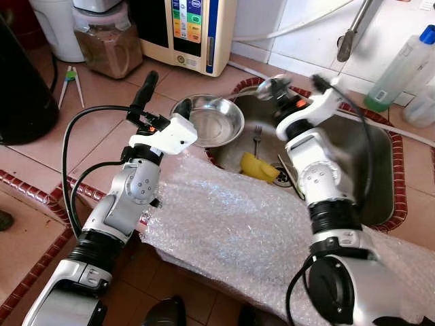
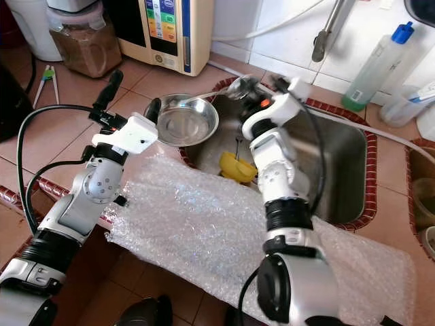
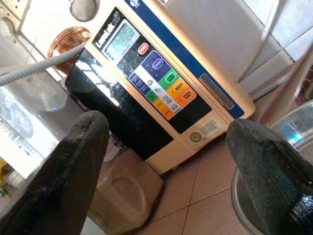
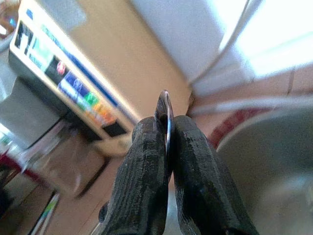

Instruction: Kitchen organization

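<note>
A round steel bowl (image 1: 216, 121) sits on the tiled counter at the sink's left rim. My left gripper (image 1: 163, 96) hovers just left of it, open, one finger (image 3: 73, 171) on each side of empty air and the right one near the bowl's rim. My right gripper (image 2: 243, 87) is over the sink's back-left corner, shut on a thin metal spoon (image 2: 204, 95) that reaches toward the bowl; the right wrist view has its metal edge (image 4: 166, 115) pinched between the pads. A fork (image 1: 257, 139) and a yellow piece (image 1: 258, 166) lie in the sink (image 1: 367, 170).
Bubble wrap (image 1: 231, 224) covers the counter's front edge below both arms. A water machine (image 1: 187, 30) and a jar of brown powder (image 1: 105, 41) stand at the back left, a black appliance (image 1: 20, 88) far left. A faucet (image 1: 350, 34) and a bottle (image 1: 401, 68) are behind the sink.
</note>
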Robot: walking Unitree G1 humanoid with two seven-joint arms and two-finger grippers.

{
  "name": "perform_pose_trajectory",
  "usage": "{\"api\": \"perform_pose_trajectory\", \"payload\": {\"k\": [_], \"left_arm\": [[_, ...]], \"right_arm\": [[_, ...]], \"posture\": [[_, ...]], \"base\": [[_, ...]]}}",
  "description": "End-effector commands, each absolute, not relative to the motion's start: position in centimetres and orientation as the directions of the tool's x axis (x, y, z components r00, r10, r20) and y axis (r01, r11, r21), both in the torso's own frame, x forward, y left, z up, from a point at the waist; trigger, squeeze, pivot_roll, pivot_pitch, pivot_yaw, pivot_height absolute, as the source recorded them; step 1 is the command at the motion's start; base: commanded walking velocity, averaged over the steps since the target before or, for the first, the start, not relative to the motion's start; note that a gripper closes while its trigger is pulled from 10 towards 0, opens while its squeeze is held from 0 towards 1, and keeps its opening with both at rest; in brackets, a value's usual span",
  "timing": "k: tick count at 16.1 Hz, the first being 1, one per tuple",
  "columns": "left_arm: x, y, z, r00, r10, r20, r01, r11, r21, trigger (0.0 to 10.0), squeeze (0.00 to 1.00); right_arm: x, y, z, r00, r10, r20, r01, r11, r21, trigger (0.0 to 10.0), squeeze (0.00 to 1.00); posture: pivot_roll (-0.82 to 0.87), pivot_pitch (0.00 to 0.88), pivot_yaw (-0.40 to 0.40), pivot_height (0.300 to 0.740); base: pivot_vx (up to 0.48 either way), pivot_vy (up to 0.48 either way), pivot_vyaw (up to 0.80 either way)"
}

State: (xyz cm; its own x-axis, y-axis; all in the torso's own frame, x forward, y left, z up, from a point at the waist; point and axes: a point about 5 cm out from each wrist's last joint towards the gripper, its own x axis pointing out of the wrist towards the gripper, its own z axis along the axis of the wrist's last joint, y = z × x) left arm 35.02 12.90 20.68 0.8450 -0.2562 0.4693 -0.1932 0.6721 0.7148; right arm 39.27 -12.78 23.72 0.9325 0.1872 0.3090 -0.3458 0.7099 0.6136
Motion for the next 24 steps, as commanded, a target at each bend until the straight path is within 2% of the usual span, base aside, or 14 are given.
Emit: {"api": "perform_pose_trajectory", "payload": {"k": [1, 5, 7, 9, 13, 17, 24], "left_arm": [[35.1, 12.8, 20.4, 0.853, -0.259, 0.453, -0.176, 0.674, 0.717, 10.0, 1.0], [35.1, 12.5, 20.3, 0.852, -0.264, 0.451, -0.169, 0.678, 0.715, 10.0, 1.0], [35.1, 12.5, 20.4, 0.852, -0.264, 0.452, -0.168, 0.679, 0.715, 10.0, 1.0], [35.1, 12.5, 20.4, 0.852, -0.264, 0.452, -0.169, 0.679, 0.714, 10.0, 1.0], [35.2, 12.6, 20.5, 0.853, -0.261, 0.452, -0.171, 0.679, 0.714, 10.0, 1.0], [35.2, 12.6, 20.5, 0.855, -0.258, 0.449, -0.166, 0.684, 0.71, 10.0, 1.0], [35.2, 12.6, 20.5, 0.855, -0.258, 0.449, -0.166, 0.684, 0.71, 10.0, 1.0]], "right_arm": [[39.2, -14.6, 26.2, 0.913, 0.112, 0.392, -0.335, 0.753, 0.567, 0.0, 0.0], [39.2, -17.9, 27.5, 0.907, -0.008, 0.422, -0.199, 0.873, 0.444, 0.0, 0.0], [39.2, -18.4, 27.5, 0.906, -0.03, 0.421, -0.167, 0.891, 0.423, 0.0, 0.0], [39.2, -18.8, 26.4, 0.924, -0.048, 0.379, -0.037, 0.976, 0.213, 0.0, 0.0], [39.1, -19.0, 24.4, 0.944, -0.069, 0.323, 0.056, 0.997, 0.049, 0.0, 0.0], [38.9, -19.2, 22.5, 0.961, -0.059, 0.27, 0.077, 0.995, -0.056, 0.0, 0.0], [38.9, -19.2, 22.5, 0.961, -0.059, 0.27, 0.077, 0.995, -0.056, 0.0, 0.0]], "posture": [[0.05, 0.126, -0.062, 0.74], [0.05, 0.123, -0.06, 0.74], [0.05, 0.123, -0.06, 0.74], [0.05, 0.12, -0.06, 0.74], [0.05, 0.119, -0.059, 0.74], [0.05, 0.118, -0.058, 0.74], [0.05, 0.118, -0.058, 0.74]], "base": [[0.0, 0.0, 0.0], [0.0, 0.0, 0.0], [0.0, 0.0, 0.0], [0.0, 0.0, 0.0], [0.0, 0.0, 0.0], [0.0, 0.0, 0.0], [0.0, 0.0, 0.0]]}}
